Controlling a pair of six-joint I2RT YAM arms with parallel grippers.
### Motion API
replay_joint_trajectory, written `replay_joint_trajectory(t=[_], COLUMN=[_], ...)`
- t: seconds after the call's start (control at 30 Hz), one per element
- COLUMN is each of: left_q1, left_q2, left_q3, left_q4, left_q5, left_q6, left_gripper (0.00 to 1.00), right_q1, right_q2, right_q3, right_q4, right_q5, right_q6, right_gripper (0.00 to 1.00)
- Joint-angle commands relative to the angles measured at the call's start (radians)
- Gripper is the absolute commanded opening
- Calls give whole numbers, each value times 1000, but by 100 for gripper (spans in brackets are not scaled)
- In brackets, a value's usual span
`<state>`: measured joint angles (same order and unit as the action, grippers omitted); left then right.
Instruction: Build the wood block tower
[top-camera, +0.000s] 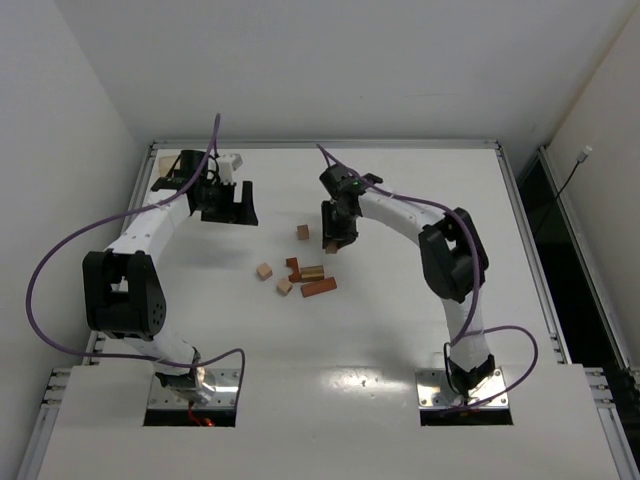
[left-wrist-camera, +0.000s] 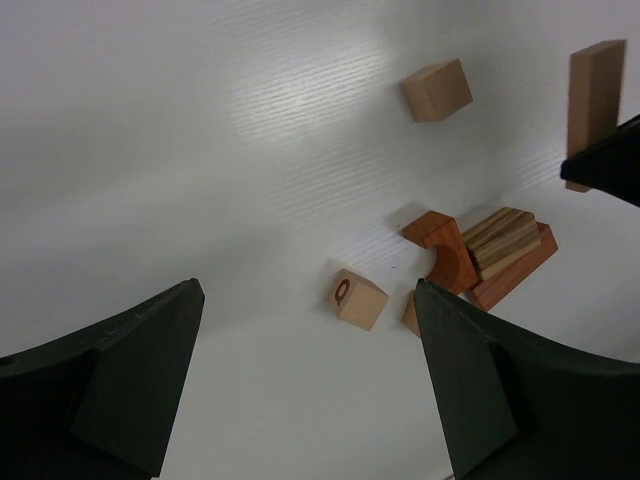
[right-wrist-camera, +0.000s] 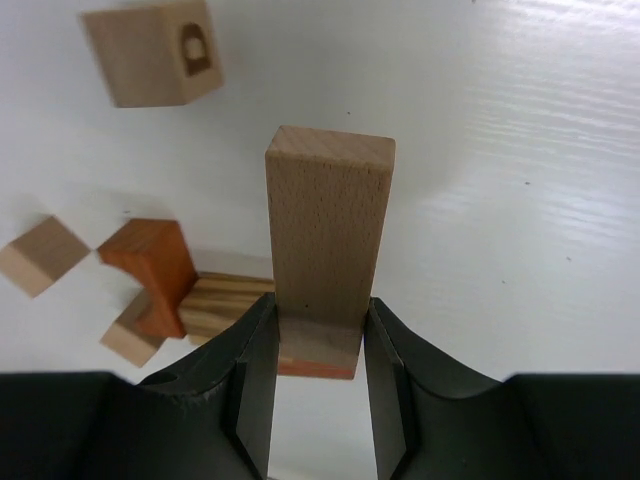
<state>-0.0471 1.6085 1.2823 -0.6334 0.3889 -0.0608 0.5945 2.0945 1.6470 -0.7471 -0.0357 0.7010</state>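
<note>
Right claw (right-wrist-camera: 318, 335) is closed on a tan bar (right-wrist-camera: 330, 220), gripping it by one end. A reddish sliver shows under the bar between the fingers, possibly a second block. Left claw (left-wrist-camera: 308, 300) is spread wide with nothing in it, over the far-left part of the table (top-camera: 400, 360). Wood blocks (top-camera: 303, 278) lie in a loose cluster near the table centre. A reddish arch (left-wrist-camera: 440, 245) touches a striped block (left-wrist-camera: 505, 240), and a lettered cube (left-wrist-camera: 358, 298) sits just beside them. One tan cube (left-wrist-camera: 437, 90) sits apart, toward the far edge.
</note>
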Motion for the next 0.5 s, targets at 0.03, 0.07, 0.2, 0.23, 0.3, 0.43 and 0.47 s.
replay_joint_trajectory(t=[0.03, 0.07, 0.2, 0.23, 0.3, 0.43, 0.47], left_q1=[-11, -11, -11, -11, -11, -11, -11], left_q2=[14, 14, 27, 37, 37, 47, 47], left_q3=[14, 14, 14, 14, 23, 23, 23], left_q4=[29, 29, 29, 38, 38, 38, 38], left_q5=[10, 10, 10, 10, 10, 10, 10], left_q6=[-5, -5, -5, -5, -5, -5, -5], left_gripper=[84, 84, 84, 84, 84, 84, 84], right_q1=[5, 5, -4, -4, -4, -4, -4], right_q2=[85, 94, 137, 150, 160, 170, 170], right_q3=[20, 20, 39, 39, 48, 48, 48], right_q4=[-12, -12, -12, -12, -12, -3, -3], right_q5=[-44, -44, -53, -53, -63, -75, -75], right_q6=[25, 25, 15, 15, 15, 15, 15], right_gripper=[0, 0, 0, 0, 0, 21, 26])
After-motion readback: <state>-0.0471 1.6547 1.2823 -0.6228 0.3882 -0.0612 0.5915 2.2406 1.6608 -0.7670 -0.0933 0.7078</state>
